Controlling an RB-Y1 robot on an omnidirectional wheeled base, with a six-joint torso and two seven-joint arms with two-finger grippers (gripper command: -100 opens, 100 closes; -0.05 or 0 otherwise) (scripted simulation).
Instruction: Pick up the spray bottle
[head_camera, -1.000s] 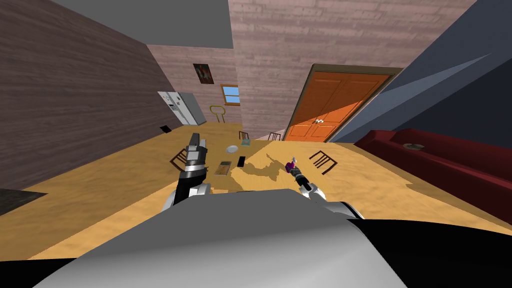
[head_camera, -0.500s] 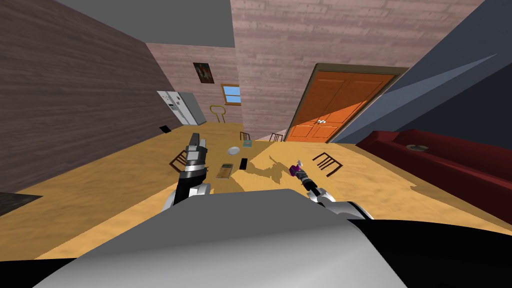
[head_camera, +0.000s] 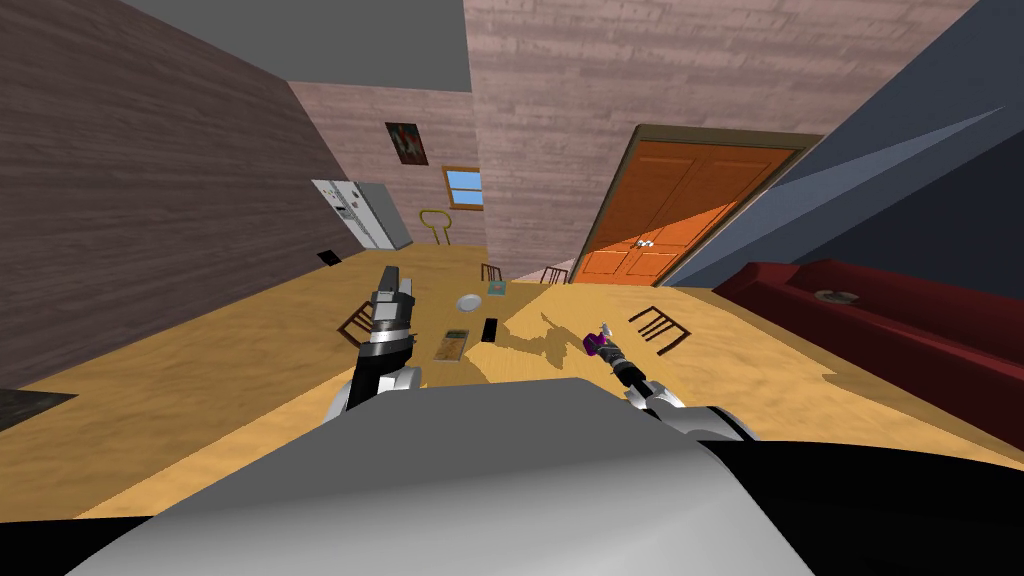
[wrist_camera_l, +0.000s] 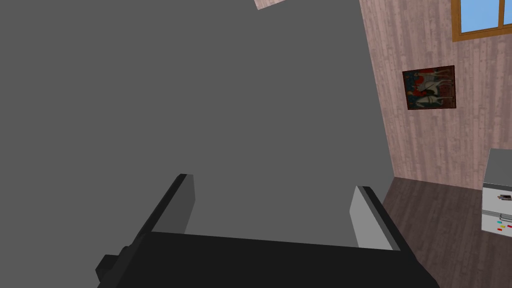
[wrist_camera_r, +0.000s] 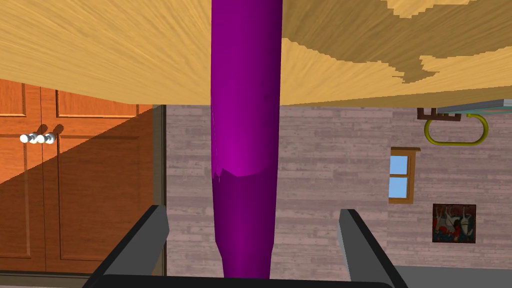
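Purple and smooth-sided, the bottle (wrist_camera_r: 245, 100) runs straight up the middle of my right gripper (wrist_camera_r: 252, 210). My fingers (wrist_camera_r: 156, 225) are spread to either side of it, with a gap on each flank, so nothing is pinched yet. The head view puts it over the right part of the table (head_camera: 430, 300), near a chair (head_camera: 658, 326). I cannot tell whether its base is resting on the top.

I judge it hard-walled and light, a round body that could twist or slide between thin blades. I would close on the broad straight part of the body, squarely across its width. I would stay off the narrowing end near my palm and the small white head.

My left gripper (head_camera: 393, 278) is raised well off to the left, fingers apart and empty. Farther across the table lies a plate (head_camera: 467, 301), and beyond that an orange door (head_camera: 660, 240).
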